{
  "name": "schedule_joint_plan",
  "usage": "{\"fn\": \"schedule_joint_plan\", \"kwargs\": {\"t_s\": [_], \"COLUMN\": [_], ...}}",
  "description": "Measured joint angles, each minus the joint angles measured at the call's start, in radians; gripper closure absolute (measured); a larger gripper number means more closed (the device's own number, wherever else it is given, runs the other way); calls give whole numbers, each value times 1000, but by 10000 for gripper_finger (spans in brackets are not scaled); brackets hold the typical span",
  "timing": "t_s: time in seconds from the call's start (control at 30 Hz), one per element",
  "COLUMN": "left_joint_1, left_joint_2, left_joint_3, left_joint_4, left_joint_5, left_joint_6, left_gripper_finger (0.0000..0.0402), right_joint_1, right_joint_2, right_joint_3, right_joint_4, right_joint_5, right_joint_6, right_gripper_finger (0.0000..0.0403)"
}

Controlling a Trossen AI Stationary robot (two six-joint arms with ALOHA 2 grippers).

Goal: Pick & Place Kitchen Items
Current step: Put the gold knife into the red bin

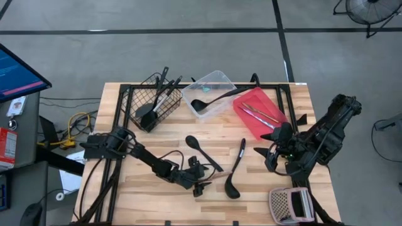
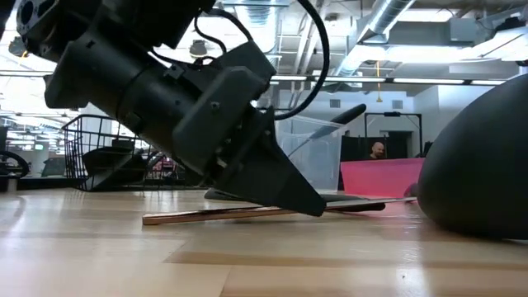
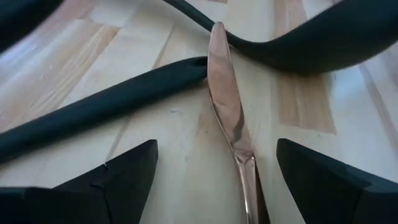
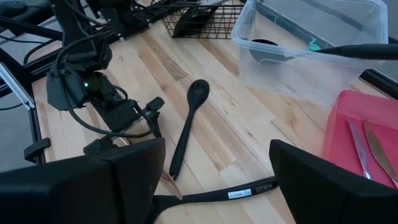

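Containers sit along the far edge of the surface (image 1: 157,163). The black wire basket (image 1: 158,100) holds several black utensils (image 1: 151,111), handles standing up past the rim. The clear tub (image 1: 210,93) holds one black ladle (image 1: 217,98), bowl inside, handle leaning out toward the red tray (image 1: 259,112). The tray carries two thin pieces (image 1: 260,114), one silver, one wood-coloured. A pinkish-white perforated box (image 1: 290,204) sits at the near right corner. Loose on the boards: a black slotted spoon (image 1: 202,150) and a second ladle (image 1: 235,169). Left gripper (image 1: 198,182) is low at the near middle — jaws apart, straddling a copper-coloured knife (image 3: 231,118) that lies flat between them, untouched. The high view barely resolves that knife; the left wrist view shows its tip reaching the spoon handle and the ladle handle. The low view shows the left gripper's fingers slanting down to the wood just over the knife. Right gripper (image 1: 272,158) hovers near the tray's near end — jaws apart, empty; its wrist view takes in the tub, spoon and tray at once.
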Motion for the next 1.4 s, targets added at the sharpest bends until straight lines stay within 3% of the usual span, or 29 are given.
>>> {"fn": "schedule_joint_plan", "kwargs": {"t_s": [0.2,0.3,0.8,1.4], "left_joint_1": [16,20,24,37], "left_joint_2": [17,20,25,-35], "left_joint_3": [2,3,2,-2], "left_joint_4": [9,-2,-65,-89], "left_joint_5": [-6,-3,-2,60], "left_joint_6": [1,5,-7,-68], "left_gripper_finger": [84,106,380,393], "right_joint_1": [-1,-1,-1,-1], "right_joint_2": [0,0,0,0], "right_joint_3": [0,0,0,0], "right_joint_4": [0,0,-1,-3], "right_joint_5": [0,0,-1,0], "right_joint_6": [0,0,0,-16], "right_gripper_finger": [117,117,117,117]}}
